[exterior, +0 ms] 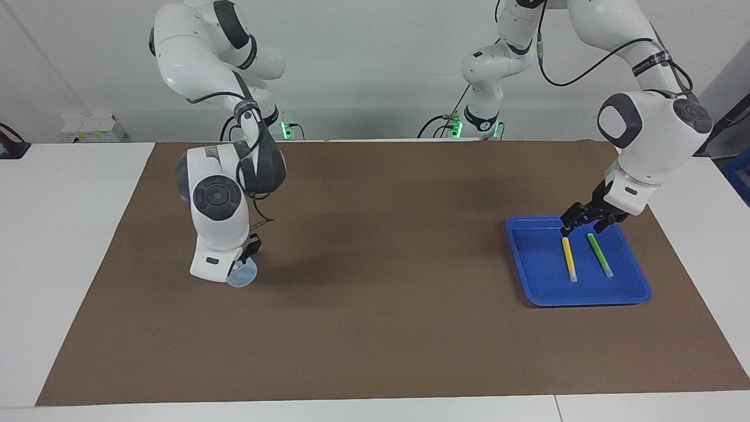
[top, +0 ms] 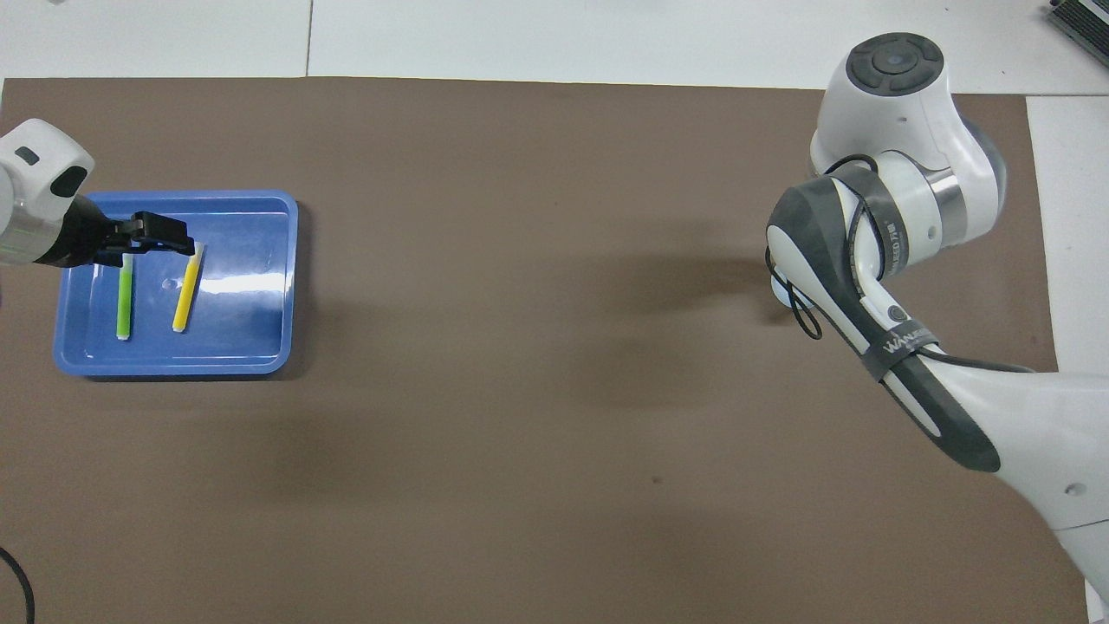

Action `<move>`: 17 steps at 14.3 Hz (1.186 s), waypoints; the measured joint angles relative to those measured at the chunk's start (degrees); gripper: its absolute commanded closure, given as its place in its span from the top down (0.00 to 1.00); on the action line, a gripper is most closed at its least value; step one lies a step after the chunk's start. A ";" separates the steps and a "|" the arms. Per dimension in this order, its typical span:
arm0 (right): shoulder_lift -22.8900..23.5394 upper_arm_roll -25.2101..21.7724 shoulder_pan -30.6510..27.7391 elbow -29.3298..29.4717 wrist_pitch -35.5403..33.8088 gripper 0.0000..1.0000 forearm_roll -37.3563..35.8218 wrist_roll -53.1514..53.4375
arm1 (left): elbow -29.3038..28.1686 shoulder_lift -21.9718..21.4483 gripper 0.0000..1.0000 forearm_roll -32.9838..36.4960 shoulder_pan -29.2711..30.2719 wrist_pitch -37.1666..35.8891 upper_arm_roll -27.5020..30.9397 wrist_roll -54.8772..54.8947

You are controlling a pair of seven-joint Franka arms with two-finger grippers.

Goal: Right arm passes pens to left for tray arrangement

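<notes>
The blue tray [exterior: 527,275] [top: 251,329] lies toward the left arm's end of the table. Two pens lie side by side in it: a yellow pen [exterior: 568,258] [top: 184,295] and a green pen [exterior: 599,255] [top: 125,299], the green one closer to the table's end. My left gripper [exterior: 580,225] [top: 156,247] hangs open and holds nothing, just above the pens' ends at the tray's side farther from the robots. My right gripper [exterior: 246,255] reaches down into a small translucent bluish cup [exterior: 241,274] [top: 784,290]. Its hand hides what is inside the cup.
A brown mat [exterior: 381,328] covers most of the white table [exterior: 58,264]. The right arm's elbow and forearm [top: 866,286] hang over the cup and hide the gripper in the overhead view.
</notes>
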 measured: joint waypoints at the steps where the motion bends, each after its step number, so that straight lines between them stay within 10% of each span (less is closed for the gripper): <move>1: 0.00 0.02 0.01 -0.02 0.00 0.53 0.00 0.00 | 0.01 -0.02 1.00 0.00 -0.01 -0.14 0.00 -0.05; 7: 0.00 0.06 0.06 -0.19 0.00 0.40 0.00 0.00 | 0.03 -0.03 1.00 0.00 -0.01 -0.54 0.00 -0.69; 13: 0.01 0.06 0.02 -0.34 0.00 0.00 0.00 0.00 | 0.06 -0.13 1.00 0.00 -0.03 -0.67 -0.03 -1.05; 17: 0.00 0.06 0.00 -0.27 0.00 0.00 0.00 0.00 | 0.06 -0.15 1.00 0.00 -0.03 -1.10 -0.05 -1.06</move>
